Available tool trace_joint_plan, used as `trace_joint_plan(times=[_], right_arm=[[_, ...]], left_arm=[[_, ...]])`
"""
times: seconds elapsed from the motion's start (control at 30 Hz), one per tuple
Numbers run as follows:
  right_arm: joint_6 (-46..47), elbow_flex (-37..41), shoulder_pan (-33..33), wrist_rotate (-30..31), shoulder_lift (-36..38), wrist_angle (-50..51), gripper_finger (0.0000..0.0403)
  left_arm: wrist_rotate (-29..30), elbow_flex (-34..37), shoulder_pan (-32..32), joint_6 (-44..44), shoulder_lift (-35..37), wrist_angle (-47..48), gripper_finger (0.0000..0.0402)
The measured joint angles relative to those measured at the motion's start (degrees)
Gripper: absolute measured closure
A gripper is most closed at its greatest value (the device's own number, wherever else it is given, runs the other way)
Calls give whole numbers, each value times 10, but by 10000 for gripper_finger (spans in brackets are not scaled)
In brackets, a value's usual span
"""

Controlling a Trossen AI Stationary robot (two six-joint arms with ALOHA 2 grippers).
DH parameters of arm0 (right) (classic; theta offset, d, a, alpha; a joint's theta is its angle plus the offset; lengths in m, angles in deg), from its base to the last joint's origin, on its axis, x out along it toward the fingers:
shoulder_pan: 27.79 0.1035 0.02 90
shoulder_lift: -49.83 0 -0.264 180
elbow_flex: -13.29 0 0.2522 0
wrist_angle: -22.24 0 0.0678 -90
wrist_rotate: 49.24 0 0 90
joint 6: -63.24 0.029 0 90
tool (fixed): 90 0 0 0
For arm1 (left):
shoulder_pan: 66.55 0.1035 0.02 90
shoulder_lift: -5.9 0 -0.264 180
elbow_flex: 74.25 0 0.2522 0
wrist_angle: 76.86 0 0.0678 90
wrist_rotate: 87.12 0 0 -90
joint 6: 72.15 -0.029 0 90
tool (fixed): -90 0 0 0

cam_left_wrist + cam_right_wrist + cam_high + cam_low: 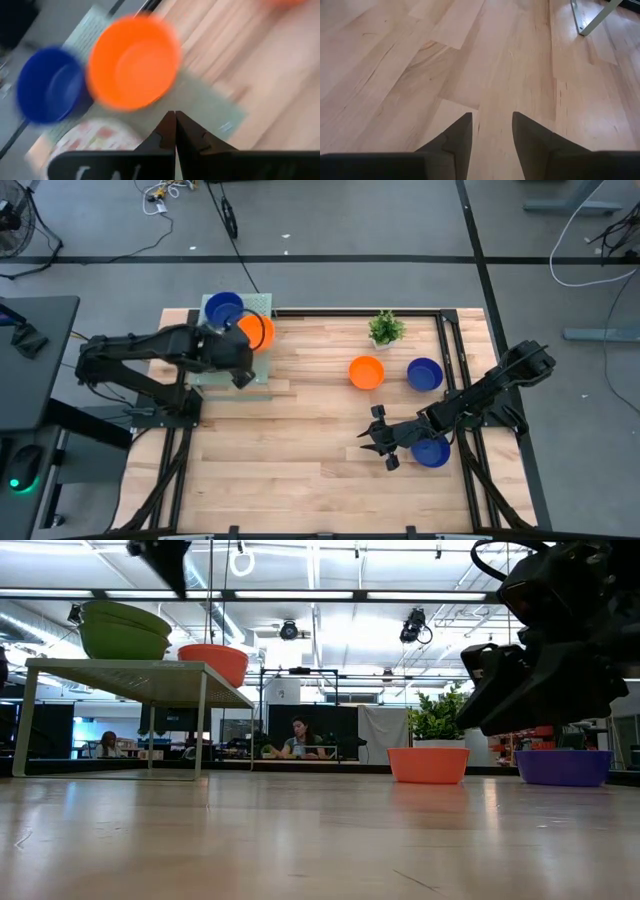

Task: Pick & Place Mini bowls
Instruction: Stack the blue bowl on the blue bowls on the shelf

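pale wood planks covered the table [300, 440]. the left gripper's [175, 131] fingers were pressed together, empty, above the raised shelf [262, 373], where an orange bowl [256, 331] sat beside a blue bowl [223, 309]. the right gripper [378, 442] was spread over bare wood; another blue bowl [432, 452] lay under its arm, best approached squarely over the rim.

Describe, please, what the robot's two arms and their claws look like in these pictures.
Both arms are black, built of jointed, boxy segments. The left claw has two dark fingers tapering to slim, pointed tips on a black wrist block with faint pale markings. The right claw has two dark, wedge-shaped fingers; from above its head looks knobbly and black. No coloured markings show.
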Motion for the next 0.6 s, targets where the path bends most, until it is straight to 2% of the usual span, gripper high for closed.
trace_joint_plan(times=[0.17,0.33,0.47,0.6], right_arm=[[1,0,4,25,22,43,262],[44,0,18,116,119,190,262],[136,0,23,170,225,335,262],[295,-4,3,159,317,515,262]], left_arm=[[9,0,-58,-67,-19,-171,394],[58,0,-108,-143,-69,-329,394],[60,0,-124,-161,-134,-392,396],[60,0,-131,-161,-212,-436,389]])
